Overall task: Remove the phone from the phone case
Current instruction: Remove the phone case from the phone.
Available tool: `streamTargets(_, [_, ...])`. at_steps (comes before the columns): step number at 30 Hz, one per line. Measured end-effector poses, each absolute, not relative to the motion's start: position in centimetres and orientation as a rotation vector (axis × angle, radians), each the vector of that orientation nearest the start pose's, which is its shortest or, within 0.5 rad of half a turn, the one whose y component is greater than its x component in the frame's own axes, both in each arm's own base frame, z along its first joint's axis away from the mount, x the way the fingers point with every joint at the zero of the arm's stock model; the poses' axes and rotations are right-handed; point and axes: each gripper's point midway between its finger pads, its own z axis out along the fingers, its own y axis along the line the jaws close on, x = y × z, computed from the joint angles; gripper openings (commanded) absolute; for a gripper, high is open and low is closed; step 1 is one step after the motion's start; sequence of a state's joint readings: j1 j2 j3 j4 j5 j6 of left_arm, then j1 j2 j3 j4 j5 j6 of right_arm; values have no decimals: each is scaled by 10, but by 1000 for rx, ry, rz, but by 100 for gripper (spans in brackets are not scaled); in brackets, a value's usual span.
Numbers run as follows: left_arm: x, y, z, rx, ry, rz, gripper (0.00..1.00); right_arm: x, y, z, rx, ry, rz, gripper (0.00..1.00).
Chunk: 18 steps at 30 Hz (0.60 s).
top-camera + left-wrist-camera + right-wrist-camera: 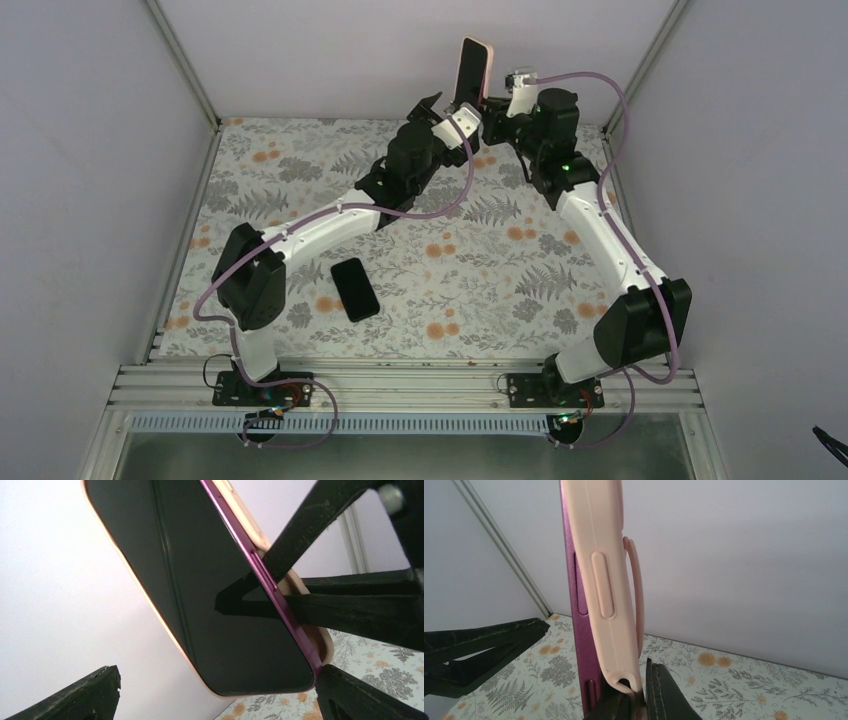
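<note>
Top external view: we hold a purple-edged, black-screened phone (468, 72) upright in its soft pale pink phone case (489, 62), raised between both tools above the floral-patterned table (500, 270). Our right gripper (639, 695) is clenched on the phone case's lower lip, which curls off the phone beside its fingers. Our left gripper (220, 675) is spread wide around the phone, not gripping. We judge peeling is underway; next, the left gripper must close on the phone and draw it free.
</note>
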State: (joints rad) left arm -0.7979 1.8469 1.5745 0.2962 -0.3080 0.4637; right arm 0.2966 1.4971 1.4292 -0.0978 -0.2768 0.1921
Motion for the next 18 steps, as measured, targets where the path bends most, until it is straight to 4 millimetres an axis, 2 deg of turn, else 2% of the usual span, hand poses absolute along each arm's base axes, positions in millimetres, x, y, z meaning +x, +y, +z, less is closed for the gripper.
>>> streamTargets(6, [443,-377,372,656,1371,2,94,449,187,386,-302,1715,595,3])
streamTargets(12, [442,-375,374,634,1356,23,84,449,189,389,-309,1695,597,3])
streamTargets(18, [439,-374,387,584,1270,180,81,449,191,398,-313,1656,599,4])
